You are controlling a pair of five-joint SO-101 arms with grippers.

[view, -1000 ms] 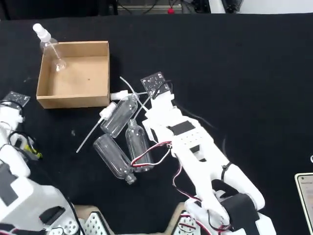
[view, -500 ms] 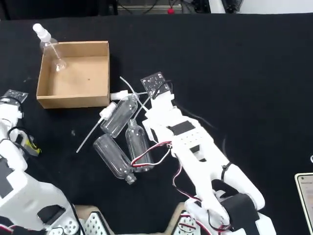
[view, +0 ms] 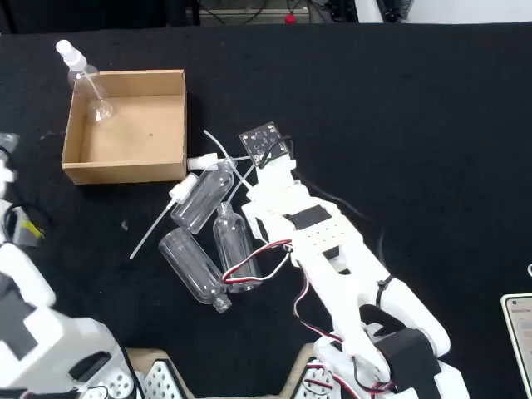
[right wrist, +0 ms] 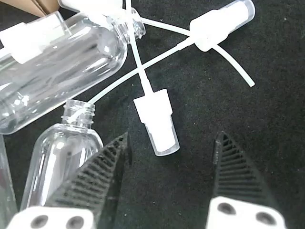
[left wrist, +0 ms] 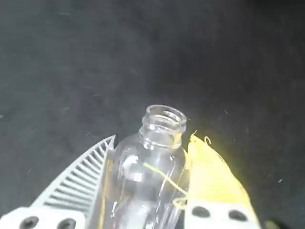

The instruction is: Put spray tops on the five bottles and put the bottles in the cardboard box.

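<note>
Left jaws clamp an open bottle (left wrist: 151, 164) at its body, probably light and slippery; right jaws stand open over a loose spray top (right wrist: 159, 126) on the counter (right wrist: 271, 95); I would pinch its stiff cap.

You're working at a robotics bench.
Cables (view: 249, 12) are trailing behind the black table (view: 416, 100); wires (view: 248, 269) are looping off a printed arm (view: 332, 249).

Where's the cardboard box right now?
High view: the box sits upper left on the table, a topped bottle at its far left corner, loose bottles beside its near right corner.
</note>
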